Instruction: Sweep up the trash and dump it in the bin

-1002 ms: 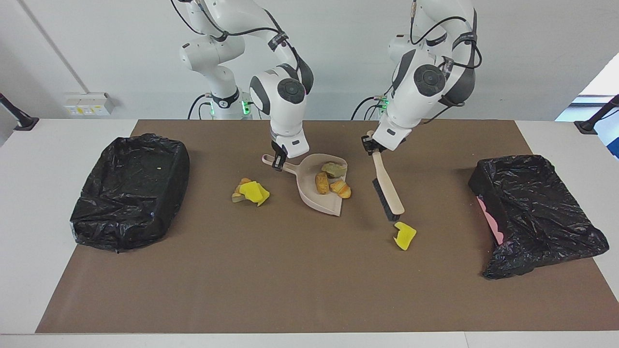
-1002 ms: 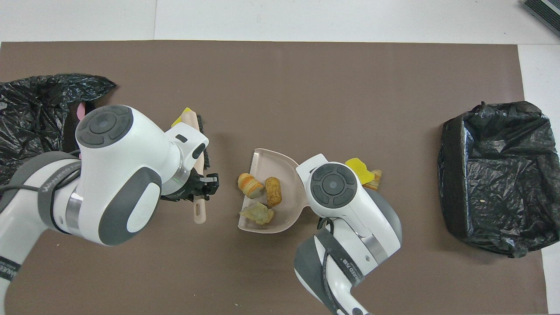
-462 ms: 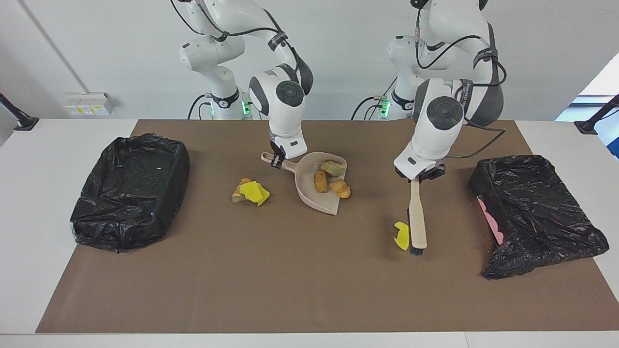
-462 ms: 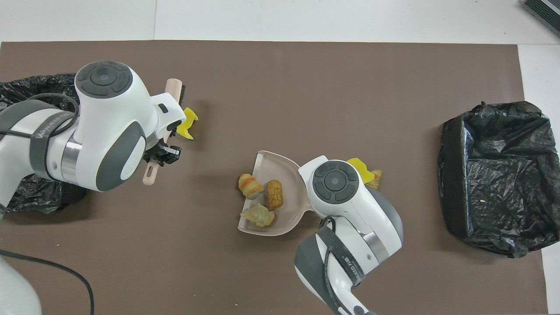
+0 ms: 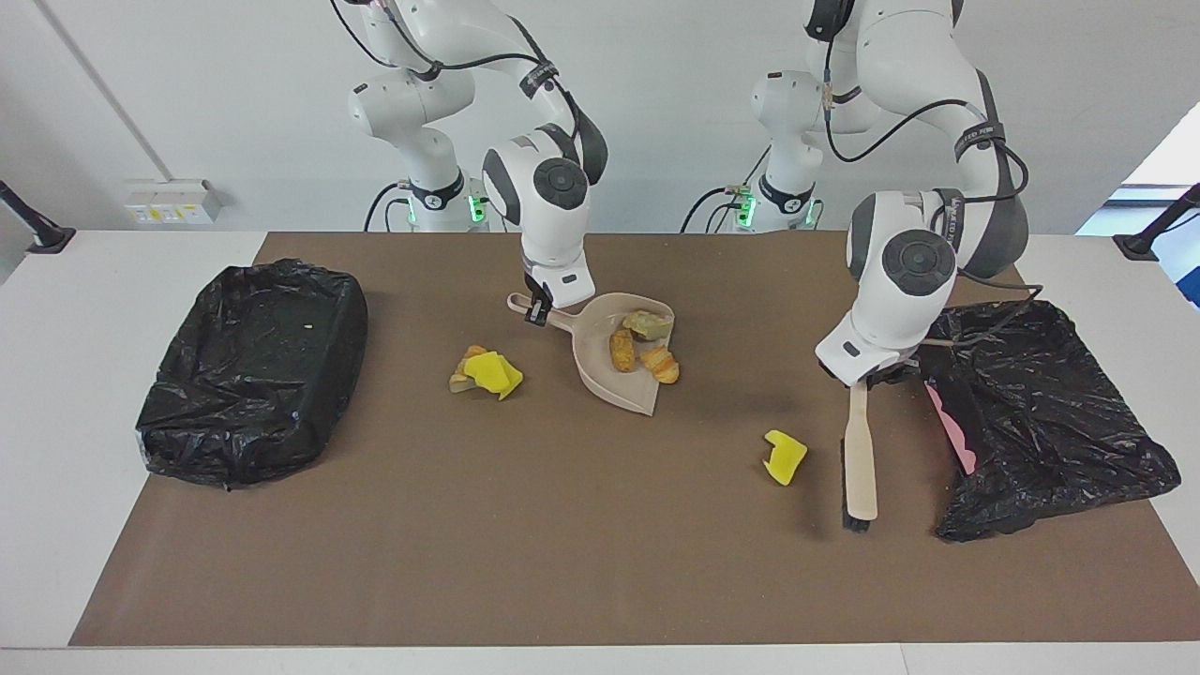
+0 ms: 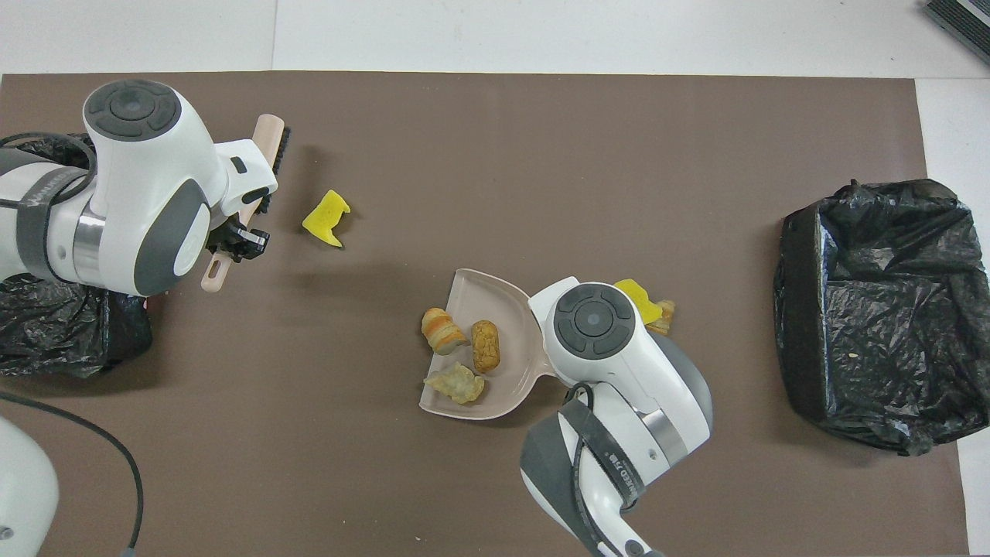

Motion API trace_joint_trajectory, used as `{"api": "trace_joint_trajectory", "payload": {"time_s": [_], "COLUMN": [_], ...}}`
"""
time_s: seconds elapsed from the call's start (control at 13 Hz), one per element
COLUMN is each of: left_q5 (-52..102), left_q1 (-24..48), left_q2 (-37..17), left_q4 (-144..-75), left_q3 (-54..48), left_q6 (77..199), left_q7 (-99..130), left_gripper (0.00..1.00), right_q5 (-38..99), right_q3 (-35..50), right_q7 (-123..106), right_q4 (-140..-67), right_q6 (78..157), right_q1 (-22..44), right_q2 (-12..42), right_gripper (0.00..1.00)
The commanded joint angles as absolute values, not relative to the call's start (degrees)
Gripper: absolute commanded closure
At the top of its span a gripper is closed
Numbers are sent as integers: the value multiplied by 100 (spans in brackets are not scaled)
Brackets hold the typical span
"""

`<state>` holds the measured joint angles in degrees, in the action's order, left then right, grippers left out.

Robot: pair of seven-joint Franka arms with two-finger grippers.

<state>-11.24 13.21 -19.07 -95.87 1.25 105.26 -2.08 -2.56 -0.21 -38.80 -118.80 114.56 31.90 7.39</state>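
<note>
The right gripper (image 5: 537, 315) is clamped on the handle of the beige dustpan (image 5: 600, 370), which rests on the brown mat (image 5: 562, 562) with three scraps already in it: a crumpled pale yellow-green piece (image 5: 647, 325) and two golden-brown bread chunks (image 5: 623, 352). The left gripper (image 5: 867, 377) is closed on the handle of the brush (image 5: 860, 464), which hangs bristles-down toward the left arm's end of the table from the dustpan, just beside the crumpled black bin bag (image 5: 1041, 412).

Two lots of trash remain on the mat. A lone yellow sponge piece (image 5: 784, 457) lies between the dustpan and the brush, apart from both. A small pile of yellow sponge and bread (image 5: 486, 371) lies beside the dustpan toward the right arm's end, between it and the black-lined bin (image 5: 253, 370).

The task looks roughly half swept: those two lots still need brushing into the dustpan, and nothing has yet been dumped.
</note>
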Motion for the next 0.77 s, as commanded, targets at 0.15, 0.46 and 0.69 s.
{"api": "trace_joint_trajectory", "payload": {"time_s": [0.15,0.46,0.69], "left_q5": [-1301,-1257,-925], "left_q1": [1379,1616,2064], "left_q2": [-1593,-1266,-1108], "left_q4": [-10438,-10986,-11021], "left_q3": [53,-17,-26], "left_q6": [10967,10961,10338], "left_q7": [-615,-975,-967], "left_gripper": [100,100,100], "right_q5": [-167,-167,-167], "right_q3": [0,0,0], "right_q7": [-3735,-3727,-3718], "right_q4": [-11962,-11962,-11962], "right_q6": [11347,11355,11347], "right_q1": [3182,3182,3182], "right_q2": [677,677,677], "right_gripper": [100,100,100]}}
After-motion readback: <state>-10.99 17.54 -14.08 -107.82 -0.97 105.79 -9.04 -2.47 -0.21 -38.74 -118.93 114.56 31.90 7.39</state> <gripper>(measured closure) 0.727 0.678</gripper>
